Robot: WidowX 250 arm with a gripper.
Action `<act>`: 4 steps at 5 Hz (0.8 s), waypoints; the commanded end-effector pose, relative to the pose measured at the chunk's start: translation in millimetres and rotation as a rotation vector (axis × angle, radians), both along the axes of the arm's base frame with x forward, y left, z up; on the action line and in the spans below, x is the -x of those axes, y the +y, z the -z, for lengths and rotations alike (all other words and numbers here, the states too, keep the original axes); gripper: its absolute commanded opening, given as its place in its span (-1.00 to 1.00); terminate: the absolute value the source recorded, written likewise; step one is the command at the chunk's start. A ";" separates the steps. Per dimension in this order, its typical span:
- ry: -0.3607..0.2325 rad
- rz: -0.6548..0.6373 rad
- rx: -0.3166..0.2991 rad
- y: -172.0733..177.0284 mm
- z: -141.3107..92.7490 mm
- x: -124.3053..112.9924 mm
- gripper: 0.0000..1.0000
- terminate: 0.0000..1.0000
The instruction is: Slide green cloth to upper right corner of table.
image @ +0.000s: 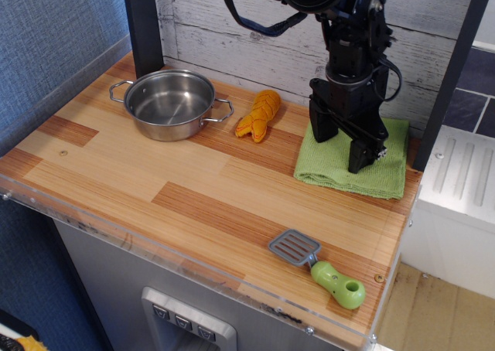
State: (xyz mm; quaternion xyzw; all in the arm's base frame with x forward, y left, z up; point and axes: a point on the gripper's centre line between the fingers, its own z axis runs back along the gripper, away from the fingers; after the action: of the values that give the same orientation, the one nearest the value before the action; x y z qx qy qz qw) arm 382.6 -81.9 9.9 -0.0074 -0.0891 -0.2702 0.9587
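Plank bench (186, 189), clear plastic rim at front. On it: steel pot (170, 103) back left, orange toy (258, 114) just right of pot, green cloth (352, 164) at back right corner, spatula (319, 267) near front right edge, well apart from the rest.

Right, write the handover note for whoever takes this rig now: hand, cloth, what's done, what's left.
Hand: open, fingers spread, tips down on the green cloth; nothing gripped.
Cloth: lies flat at the table's back right corner, near the right edge and the wall.
Done: the cloth looks to be at its goal corner.
Left: lift the hand clear; nudge the cloth further only if a tighter fit is wanted.
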 end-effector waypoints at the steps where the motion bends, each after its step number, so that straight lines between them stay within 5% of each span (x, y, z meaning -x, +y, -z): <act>1: -0.081 -0.015 0.054 -2.6 -50.5 2.9 1.00 -1.00; 4: -0.169 -0.047 0.109 6.0 -109.2 6.8 1.00 -1.00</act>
State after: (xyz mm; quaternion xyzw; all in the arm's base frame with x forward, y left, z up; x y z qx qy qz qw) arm 376.1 -78.5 95.8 -0.0397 -0.1554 -0.2429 0.9567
